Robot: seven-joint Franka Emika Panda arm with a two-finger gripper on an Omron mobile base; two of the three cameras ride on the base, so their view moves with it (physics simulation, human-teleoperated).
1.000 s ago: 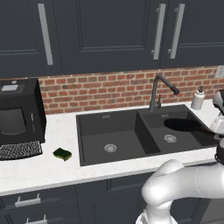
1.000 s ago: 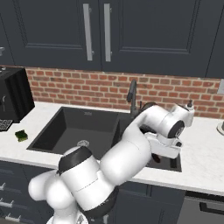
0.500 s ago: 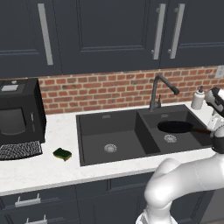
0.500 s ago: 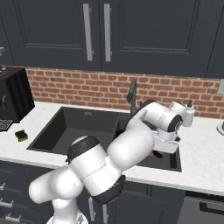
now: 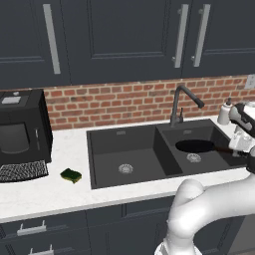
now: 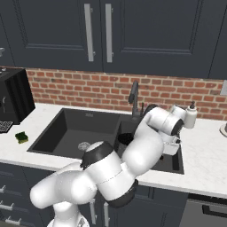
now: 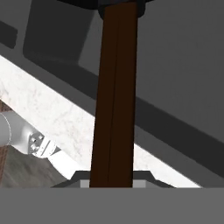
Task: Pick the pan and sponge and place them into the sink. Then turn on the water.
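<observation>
The pan was seen at centre right of the left base view, a black disc held over the smaller right basin of the sink, beside the round silver drain. Its dark brown handle was shown running up the middle of the hand view, from the bottom edge to the pan's black rim at the top. The gripper was found at the right edge of the left base view, over the right basin, with its jaws drawn in and clamped on that handle. In the right base view the pan was glimpsed at centre, largely hidden behind the white arm. The sponge was left on the white counter at lower left, well apart from the pan, just left of the sink's wider basin. The faucet was seen behind the divider between the basins.
</observation>
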